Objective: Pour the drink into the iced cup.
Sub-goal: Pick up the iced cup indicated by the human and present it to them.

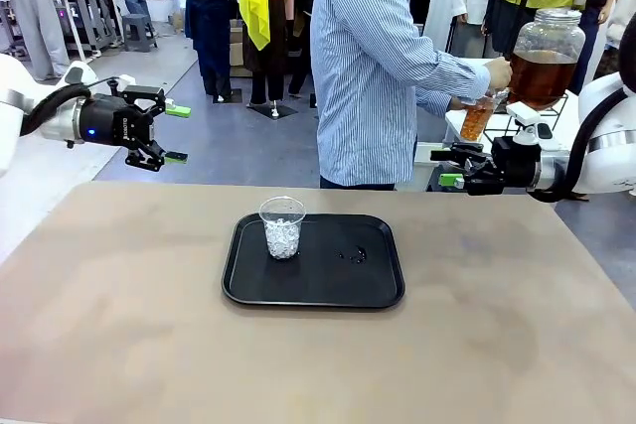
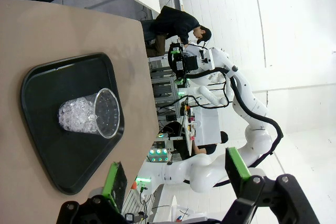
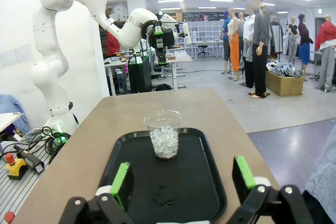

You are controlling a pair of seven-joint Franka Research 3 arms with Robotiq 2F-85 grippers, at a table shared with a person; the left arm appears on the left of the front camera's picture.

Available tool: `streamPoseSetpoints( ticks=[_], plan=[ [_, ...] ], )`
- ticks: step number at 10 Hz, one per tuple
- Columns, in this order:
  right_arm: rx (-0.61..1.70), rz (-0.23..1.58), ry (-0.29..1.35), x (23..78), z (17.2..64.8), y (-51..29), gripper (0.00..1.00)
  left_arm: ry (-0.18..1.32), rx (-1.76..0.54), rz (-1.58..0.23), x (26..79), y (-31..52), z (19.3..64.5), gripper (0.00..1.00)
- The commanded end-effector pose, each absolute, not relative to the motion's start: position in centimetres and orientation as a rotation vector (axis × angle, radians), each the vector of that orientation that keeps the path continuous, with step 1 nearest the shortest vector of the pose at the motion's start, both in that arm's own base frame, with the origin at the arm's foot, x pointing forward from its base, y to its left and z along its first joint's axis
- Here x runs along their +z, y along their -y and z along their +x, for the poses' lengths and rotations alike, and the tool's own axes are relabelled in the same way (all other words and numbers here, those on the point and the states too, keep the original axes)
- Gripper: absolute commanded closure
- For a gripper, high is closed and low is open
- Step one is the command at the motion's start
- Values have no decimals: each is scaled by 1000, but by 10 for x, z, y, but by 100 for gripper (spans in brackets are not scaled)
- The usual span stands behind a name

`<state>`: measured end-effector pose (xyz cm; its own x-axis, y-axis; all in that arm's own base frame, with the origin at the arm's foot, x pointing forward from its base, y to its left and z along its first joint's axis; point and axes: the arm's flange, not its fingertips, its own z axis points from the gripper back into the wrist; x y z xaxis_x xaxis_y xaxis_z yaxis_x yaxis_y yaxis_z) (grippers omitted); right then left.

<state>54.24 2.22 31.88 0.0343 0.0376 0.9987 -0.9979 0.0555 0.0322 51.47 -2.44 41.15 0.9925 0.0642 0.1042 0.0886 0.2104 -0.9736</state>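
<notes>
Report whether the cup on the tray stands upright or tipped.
Upright: the cup stands on the black tray, mouth up, ice in its lower half.

No legible text, label, brand, number or sign in any of the three views. Any print in the background is too small or blurred to read.

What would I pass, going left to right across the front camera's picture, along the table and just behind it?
left gripper → iced cup → right gripper → jar of amber drink
</notes>
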Motion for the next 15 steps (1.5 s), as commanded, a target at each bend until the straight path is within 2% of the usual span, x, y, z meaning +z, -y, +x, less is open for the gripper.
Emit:
streamPoseSetpoints(
  ticks=[1, 15],
  plan=[
    [1167, 1158, 1181, 322, 543, -22, 0, 137, -16, -1359, 413, 25, 514, 0],
    [1167, 1158, 1181, 322, 543, -22, 0, 137, -16, -1359, 413, 25, 514, 0]
  ],
)
